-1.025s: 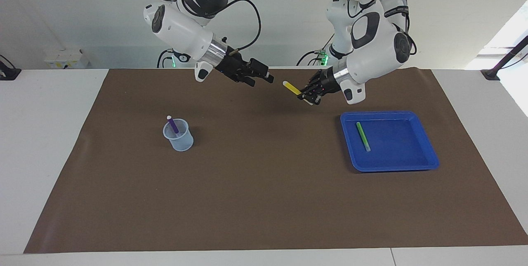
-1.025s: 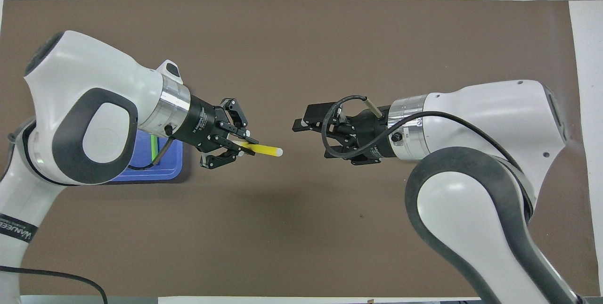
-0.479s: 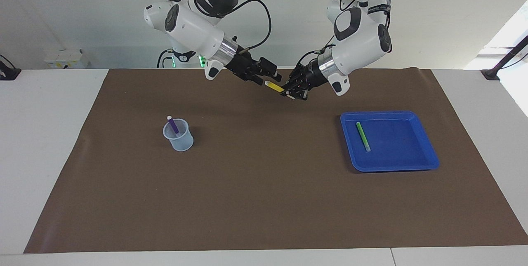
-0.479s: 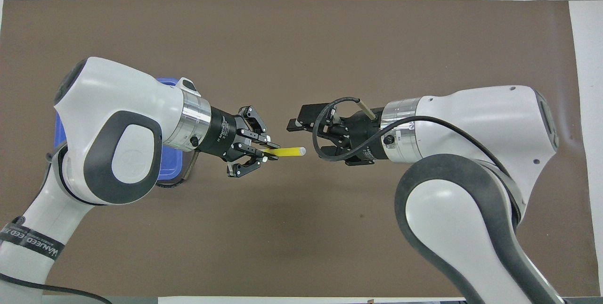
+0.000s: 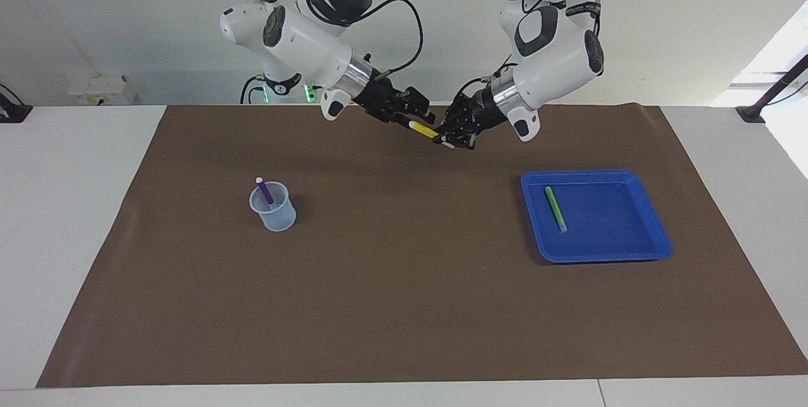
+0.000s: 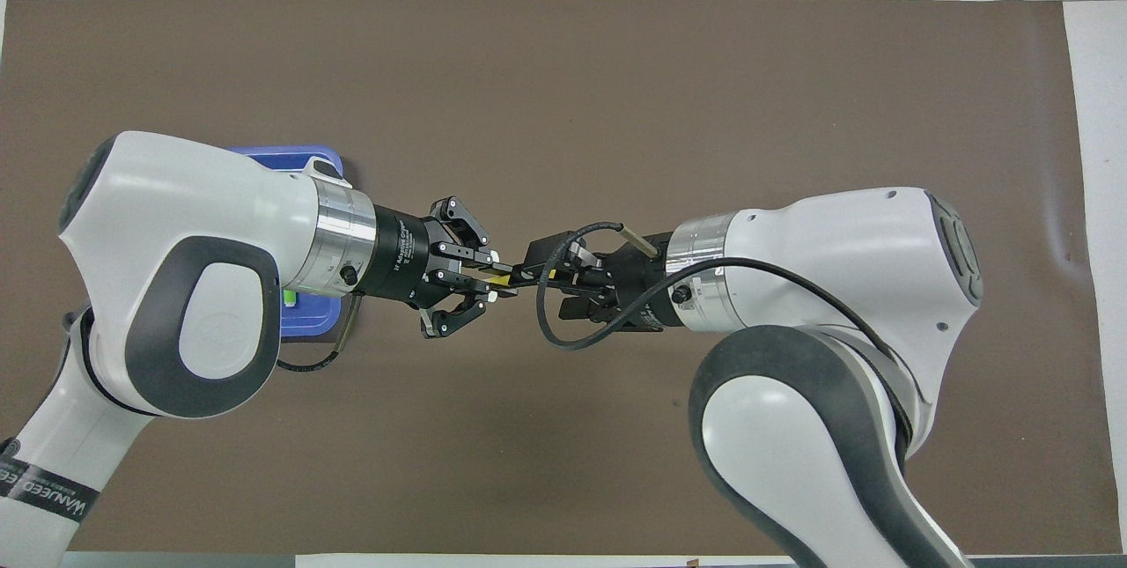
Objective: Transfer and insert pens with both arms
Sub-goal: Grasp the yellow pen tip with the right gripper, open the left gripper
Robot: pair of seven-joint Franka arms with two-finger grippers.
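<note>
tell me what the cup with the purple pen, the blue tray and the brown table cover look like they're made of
The cup looks like thin translucent plastic: the purple pen shows through its pale wall. The blue tray looks like moulded plastic, smooth and slightly glossy, with rounded corners and a raised rim. The brown table cover looks like matte paper or thin sheet, perhaps kraft paper: faint creases show, with no shine.

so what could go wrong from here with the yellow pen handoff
1. The left gripper holds the yellow pen in mid-air over the mat; releasing before the right gripper has it firmly could drop it.
2. The two grippers are very close and could bump.
</note>
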